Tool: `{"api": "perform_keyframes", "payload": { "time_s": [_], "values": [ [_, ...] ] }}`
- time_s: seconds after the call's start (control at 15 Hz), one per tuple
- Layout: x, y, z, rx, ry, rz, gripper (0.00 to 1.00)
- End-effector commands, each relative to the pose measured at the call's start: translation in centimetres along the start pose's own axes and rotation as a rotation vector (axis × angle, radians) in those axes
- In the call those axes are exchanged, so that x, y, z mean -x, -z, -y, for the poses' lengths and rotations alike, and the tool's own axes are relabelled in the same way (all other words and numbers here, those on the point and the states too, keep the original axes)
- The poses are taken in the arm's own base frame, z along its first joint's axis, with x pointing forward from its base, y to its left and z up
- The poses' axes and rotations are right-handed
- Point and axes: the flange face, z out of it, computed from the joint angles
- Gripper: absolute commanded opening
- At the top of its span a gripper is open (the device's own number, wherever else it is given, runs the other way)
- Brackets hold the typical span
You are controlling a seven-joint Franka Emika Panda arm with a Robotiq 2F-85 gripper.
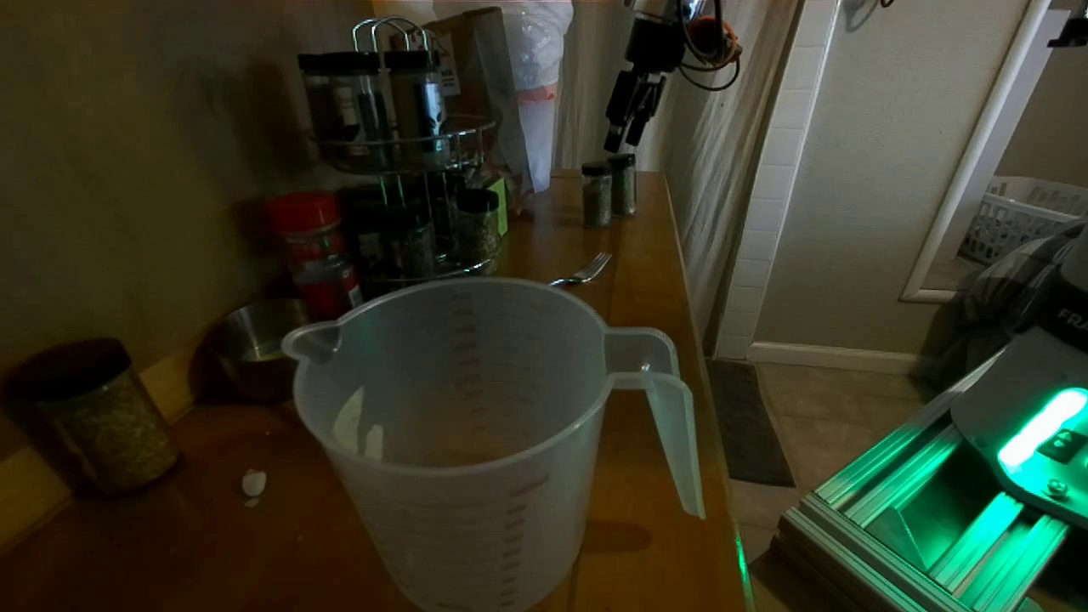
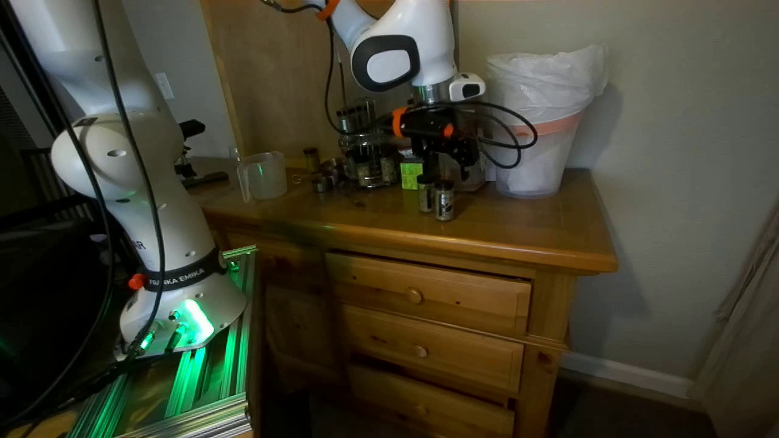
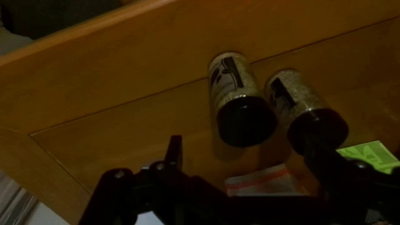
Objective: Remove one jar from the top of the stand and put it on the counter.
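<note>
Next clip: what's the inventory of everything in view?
Counter: one, brown, centre.
Stand: one, metallic, on counter.
Upper jars: at least two, dark lids, stand's top tier.
Lower jars: several, dark lids, stand's lower tier.
Loose jars: two, dark lids, upright on counter.
Jug: one, translucent, on counter.
Stray jar: one, dark lid, near jug.
Container: one, red lid, near stand.
Cup: at least one, metallic, near container.
Fork: one, silver, on counter.
Box: one, green, near stand.
Bin: one, whitish, on counter.
Bag: one, brown, near bin.
Drawers: at least three, brown, under counter.
Basket: one, white, background.
Arm: one, white, over counter.
Hand: one, black, open above loose jars.
</note>
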Motion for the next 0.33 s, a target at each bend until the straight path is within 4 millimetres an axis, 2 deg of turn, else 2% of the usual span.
{"api": "perform_keyframes", "payload": {
  "time_s": [0.0, 0.2, 0.27],
  "values": [
    [0.3, 3.9, 1.6, 0.036, 0.022, -0.086, 1.00],
    [0.0, 6.2, 4.3, -0.008, 0.197, -0.145, 1.00],
    [-0.9, 4.8, 2.3, 0.016, 0.118, -0.108, 1.00]
  ]
}}
